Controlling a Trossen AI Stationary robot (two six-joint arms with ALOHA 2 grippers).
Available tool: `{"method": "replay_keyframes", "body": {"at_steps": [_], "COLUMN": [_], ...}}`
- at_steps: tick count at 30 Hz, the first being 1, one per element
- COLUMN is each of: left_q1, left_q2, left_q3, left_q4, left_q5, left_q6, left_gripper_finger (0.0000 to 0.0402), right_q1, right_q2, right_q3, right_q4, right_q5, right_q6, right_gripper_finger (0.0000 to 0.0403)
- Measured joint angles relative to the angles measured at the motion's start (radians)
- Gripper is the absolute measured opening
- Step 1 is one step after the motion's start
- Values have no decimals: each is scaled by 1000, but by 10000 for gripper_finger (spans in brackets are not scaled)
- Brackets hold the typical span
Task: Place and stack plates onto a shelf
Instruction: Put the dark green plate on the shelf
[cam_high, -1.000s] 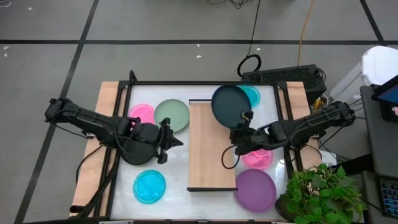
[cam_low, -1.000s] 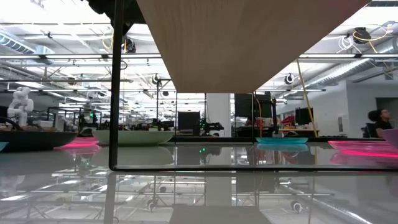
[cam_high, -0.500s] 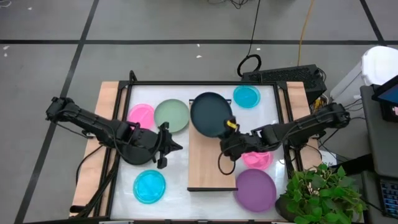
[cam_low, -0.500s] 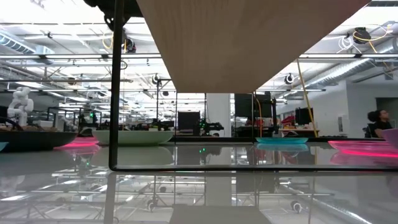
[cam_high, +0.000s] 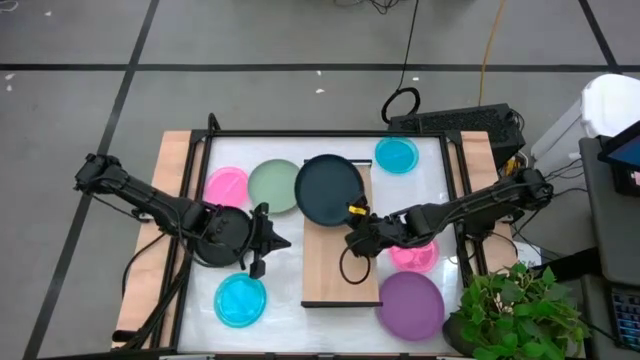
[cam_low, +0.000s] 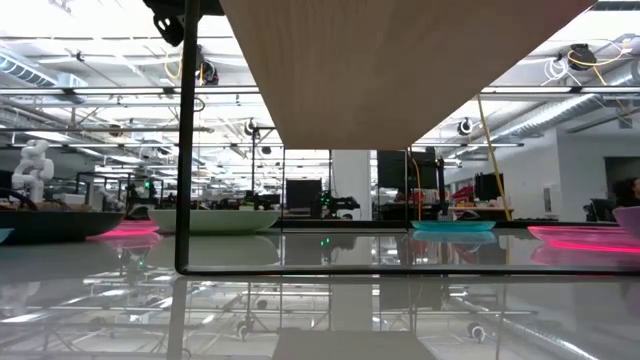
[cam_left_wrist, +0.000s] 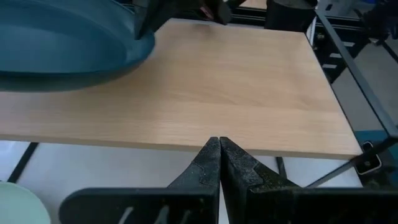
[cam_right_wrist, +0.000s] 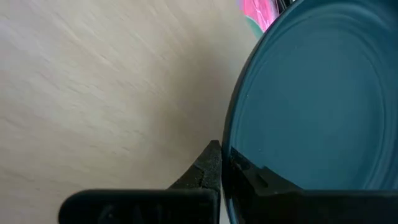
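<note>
Left gripper (cam_high: 268, 240) is seen over the table (cam_high: 290, 285), between its left edge and the shelf (cam_high: 340, 270), just off the shelf's long left edge; in the left wrist view its fingers (cam_left_wrist: 219, 165) are pressed together with nothing between them. The black plate (cam_high: 215, 238) is largely covered by the left arm. The small pink plate (cam_high: 227, 185) lies near the table's far-left corner, with the sage-green plate (cam_high: 272, 186) just beside it on its right. The cyan-blue plate (cam_high: 240, 299) lies near the table's near-left corner.

The shelf stands at the table's middle, running from the far edge toward the near edge. The dark teal plate (cam_high: 330, 189) is held over the shelf's far end and overhangs its left edge; whether it touches the wood cannot be told. Right gripper (cam_high: 357, 216) is clamped on that plate's rim, as the right wrist view (cam_right_wrist: 219, 171) shows.

A second cyan-blue plate (cam_high: 397, 154) lies near the table's far-right corner. A second pink plate (cam_high: 414, 255) lies right of the shelf, partly under the right arm. The purple plate (cam_high: 411, 304) lies at the near-right corner, touching the shelf's near end.
</note>
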Motion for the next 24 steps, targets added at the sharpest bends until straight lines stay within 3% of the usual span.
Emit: {"method": "replay_keyframes", "body": {"at_steps": [6,13,24], "left_q1": [-5,-6,-6], "left_q2": [0,0,0], "left_q3": [0,0,-1], "left_q4": [1,1,1], "left_q5": [-5,-9,-10], "left_q6": [0,6,4], "left_gripper_finger": [3,3,3], "right_q1": [0,-5,-6], "right_q2": [-3,-3,-4], "right_q3": [0,0,0], "right_q4": [-75,-87,-146], "right_q5": [-3,-77,-74], "right_q6": [8,11,37], "right_gripper_finger": [0,0,4]}}
